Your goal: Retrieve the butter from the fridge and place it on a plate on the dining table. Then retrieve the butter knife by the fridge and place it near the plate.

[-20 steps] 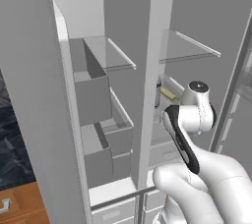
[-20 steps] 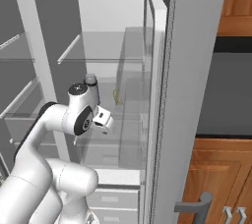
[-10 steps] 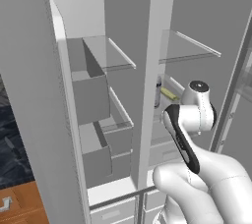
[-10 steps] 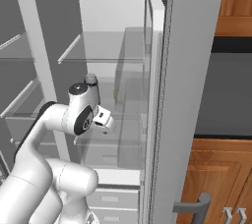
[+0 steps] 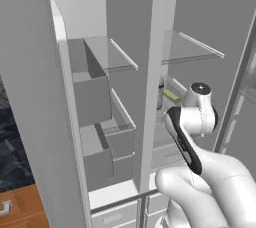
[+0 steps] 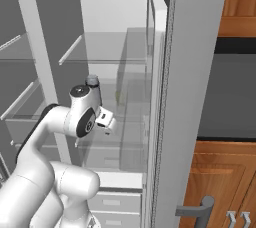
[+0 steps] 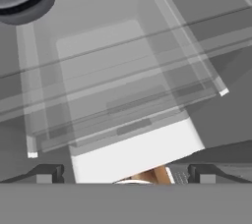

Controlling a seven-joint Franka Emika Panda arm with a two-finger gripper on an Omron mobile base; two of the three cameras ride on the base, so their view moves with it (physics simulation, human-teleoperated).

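Fridge point(image 5: 150, 47) stands open, its left shelves and door bins bare. On the right compartment's middle shelf point(image 5: 172, 89), a grey can point(image 5: 160, 93) stands at the left edge with the butter point(image 5: 171, 95) just beside it, half hidden behind the arm. Pincer point(image 7: 125, 175) hangs open, holding nothing, above a clear drawer point(image 7: 123, 75); the can is cut off at that view's corner.

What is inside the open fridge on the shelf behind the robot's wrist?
On that shelf in the fridge lies the pale-yellow butter, beside a grey can. The wrist covers the butter's near end and anything lower on that shelf.
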